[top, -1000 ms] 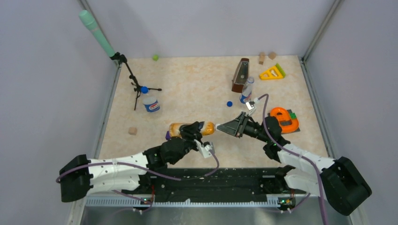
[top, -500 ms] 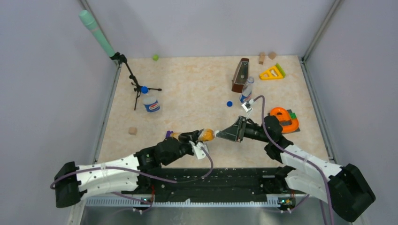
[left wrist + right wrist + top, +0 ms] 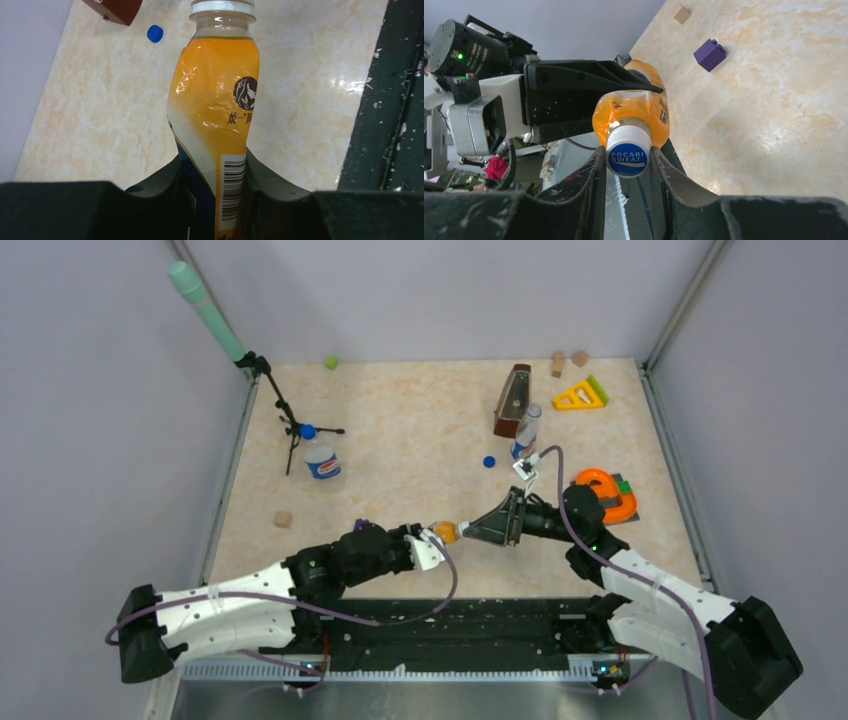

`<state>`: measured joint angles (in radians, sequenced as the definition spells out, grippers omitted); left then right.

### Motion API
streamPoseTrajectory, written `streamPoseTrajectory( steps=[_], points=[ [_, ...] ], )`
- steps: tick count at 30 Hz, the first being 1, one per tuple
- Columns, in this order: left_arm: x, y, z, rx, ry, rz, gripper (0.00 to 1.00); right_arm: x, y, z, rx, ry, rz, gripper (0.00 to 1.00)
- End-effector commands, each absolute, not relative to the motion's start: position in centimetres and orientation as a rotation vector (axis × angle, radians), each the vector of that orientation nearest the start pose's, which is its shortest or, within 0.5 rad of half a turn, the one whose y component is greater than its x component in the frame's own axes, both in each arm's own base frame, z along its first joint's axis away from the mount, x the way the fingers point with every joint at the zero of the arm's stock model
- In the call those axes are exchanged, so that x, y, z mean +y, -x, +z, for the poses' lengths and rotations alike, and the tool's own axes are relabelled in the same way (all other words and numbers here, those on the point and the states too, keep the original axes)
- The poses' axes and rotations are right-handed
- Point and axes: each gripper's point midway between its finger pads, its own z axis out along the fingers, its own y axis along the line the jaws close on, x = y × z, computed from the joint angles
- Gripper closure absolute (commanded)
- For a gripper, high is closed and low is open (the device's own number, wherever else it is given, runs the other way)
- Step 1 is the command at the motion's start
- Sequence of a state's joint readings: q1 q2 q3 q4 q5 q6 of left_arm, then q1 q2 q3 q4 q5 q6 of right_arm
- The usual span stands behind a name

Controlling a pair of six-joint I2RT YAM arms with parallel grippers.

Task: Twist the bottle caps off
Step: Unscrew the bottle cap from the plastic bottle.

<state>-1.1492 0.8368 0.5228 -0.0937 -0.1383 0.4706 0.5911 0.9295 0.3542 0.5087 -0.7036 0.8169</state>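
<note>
OP: Marbled beige table (image 3: pixel 420 430), grey walls on three sides. Closest to the arm bases, the left gripper (image 3: pixel 214 167) is clamped on the lower body of the orange bottle (image 3: pixel 215 95), which is held roughly level and looks clear of the surface. The right gripper (image 3: pixel 627 165) pinches the white-and-blue cap (image 3: pixel 626 150), one finger pressed to each side.

CHK: Change over the last second?

OP: Both grippers and the orange bottle have drifted toward the near edge. The left wrist has rolled over the bottle. From above only the neck end shows now, where most of the label was visible a second ago. The right gripper followed and stayed on the cap.

CHK: Reading?

OP: Probably one twisting stroke, body turned against a held cap. In the left wrist view the cap sits down on the neck with no gap, so I judge it loosened at most, not off.

CHK: Beyond the orange bottle?

OP: The purple cube (image 3: pixel 710 54) lies just past its base end. The loose blue cap (image 3: pixel 489 462) lies further back on the neck side, unmoved. Far back on the base side stands a small clear bottle (image 3: pixel 321 462), its blue cap (image 3: pixel 308 431) on and nothing touching it. That one remains to be done.
</note>
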Motion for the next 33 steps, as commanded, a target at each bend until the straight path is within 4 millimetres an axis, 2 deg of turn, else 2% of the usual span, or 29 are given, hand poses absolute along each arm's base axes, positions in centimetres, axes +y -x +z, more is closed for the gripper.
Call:
streamPoseTrajectory(
  steps=[1,6,13,15,17,19,24,29,33],
  points=[
    [-27.9,-14.1,19.5,1.378,-1.345,-0.522,1.0,27.1,-16.3,21.4,1.726,0.497,1.551,1.0],
    [-28.3,-12.4,19.6,1.423,-1.383,-0.661,1.0,27.1,-15.6,21.0,1.71,0.578,1.544,1.0],
    [-28.5,-11.2,19.6,1.486,-1.442,-0.846,1.0,26.9,-15.0,20.8,1.648,0.655,1.524,1.0],
    [-28.5,-11.2,19.7,1.5,-1.451,-0.884,1.0,26.8,-15.2,20.8,1.647,0.642,1.511,0.9],
    [-28.4,-11.9,19.5,1.519,-1.438,-0.851,1.0,26.7,-15.6,20.6,1.666,0.607,1.49,0.77],
    [-28.0,-13.5,18.8,1.514,-1.404,-0.751,1.0,26.6,-16.0,20.8,1.678,0.576,1.477,0.63],
    [-27.1,-16.7,17.7,1.432,-1.333,-0.547,1.0,26.3,-17.9,22.7,1.687,0.418,1.445,0.46],
    [-26.4,-17.6,17.5,1.417,-1.312,-0.465,1.0,26.1,-18.4,23.5,1.684,0.34,1.46,0.41],
    [-26.1,-18.5,18.1,1.371,-1.279,-0.375,1.0,26.1,-19.1,22.8,1.744,0.244,1.466,0.4]
  ],
)
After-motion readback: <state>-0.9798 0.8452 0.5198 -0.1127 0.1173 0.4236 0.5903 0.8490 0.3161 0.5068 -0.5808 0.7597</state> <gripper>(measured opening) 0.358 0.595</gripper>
